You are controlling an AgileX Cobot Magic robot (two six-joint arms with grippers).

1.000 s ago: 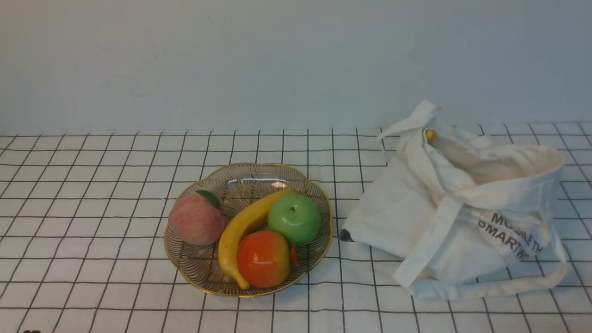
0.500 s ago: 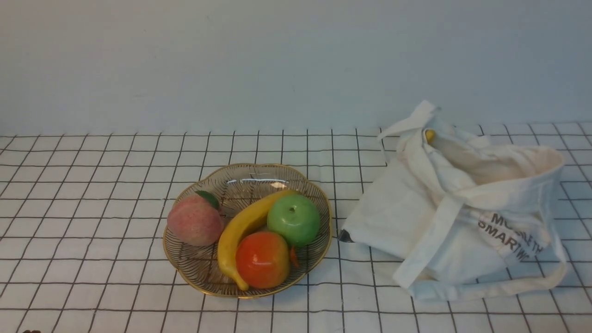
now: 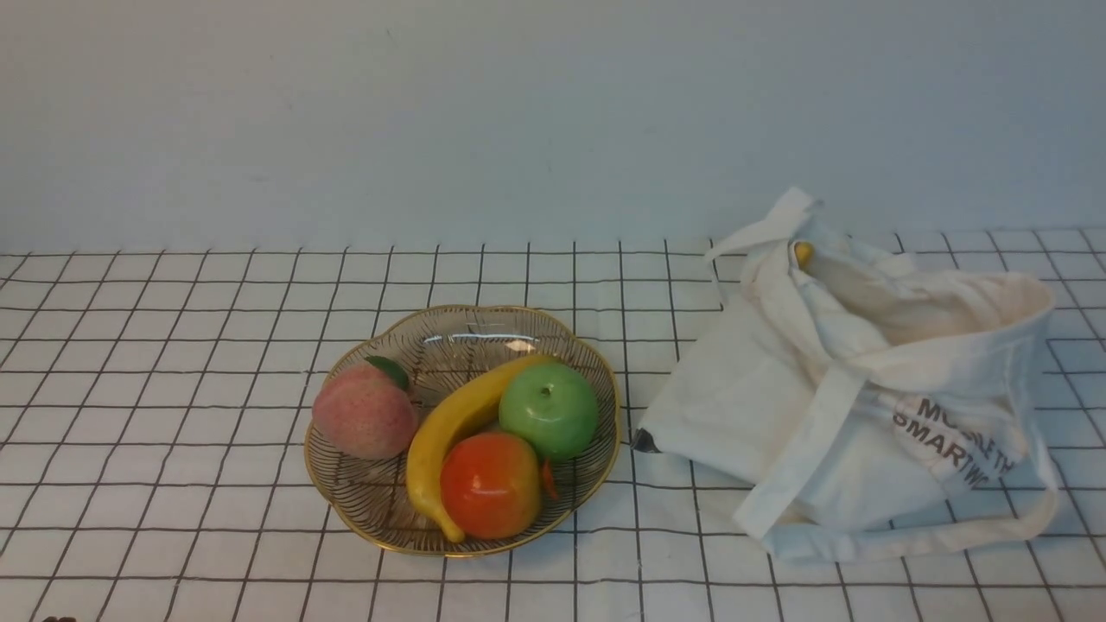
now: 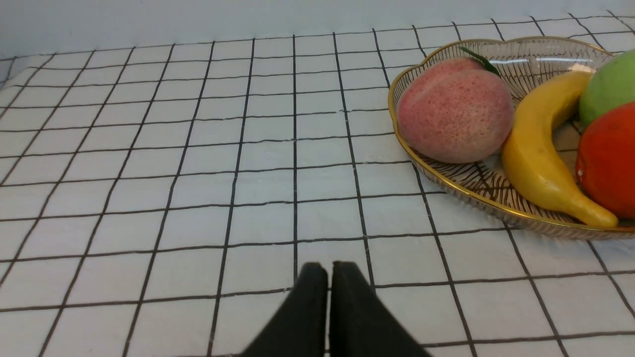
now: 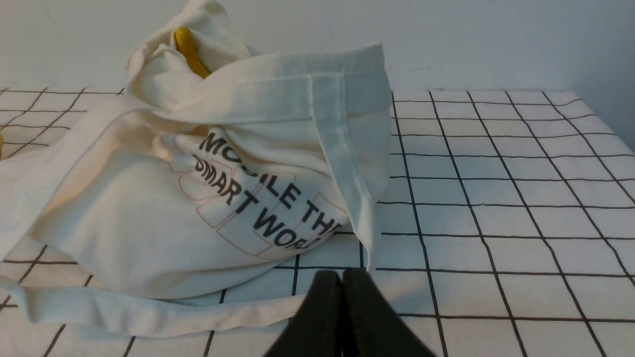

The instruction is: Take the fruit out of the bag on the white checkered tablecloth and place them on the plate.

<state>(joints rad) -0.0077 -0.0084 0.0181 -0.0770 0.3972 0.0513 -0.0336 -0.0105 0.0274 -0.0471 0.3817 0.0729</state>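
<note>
Left claw [image 4: 328,270], nearest the left wrist camera: its two black fingers are pressed together, holding nothing, over bare checkered tablecloth [image 4: 198,148]. Right claw [image 5: 341,277], nearest the right wrist camera: likewise pressed together and holding nothing, its tips just in front of the bag [image 5: 163,198], close to a strap that lies flat on the cloth; contact cannot be told. Neither claw shows in the front view. Beyond the left claw and well apart from it sits the plate [image 3: 346,510], left of the bag [image 3: 778,397]. Its near side carries the orange-red fruit [image 3: 491,485], which touches a banana [image 3: 449,428] on its left and a green apple [image 3: 549,409] behind it; a peach [image 3: 365,410] rests against the plate's left rim. The bag lies slumped on the tablecloth [image 3: 173,345], its mouth open toward the far side, dark lettering on its near face. A small yellow object [image 3: 804,252] shows at the far edge of the mouth.
</note>
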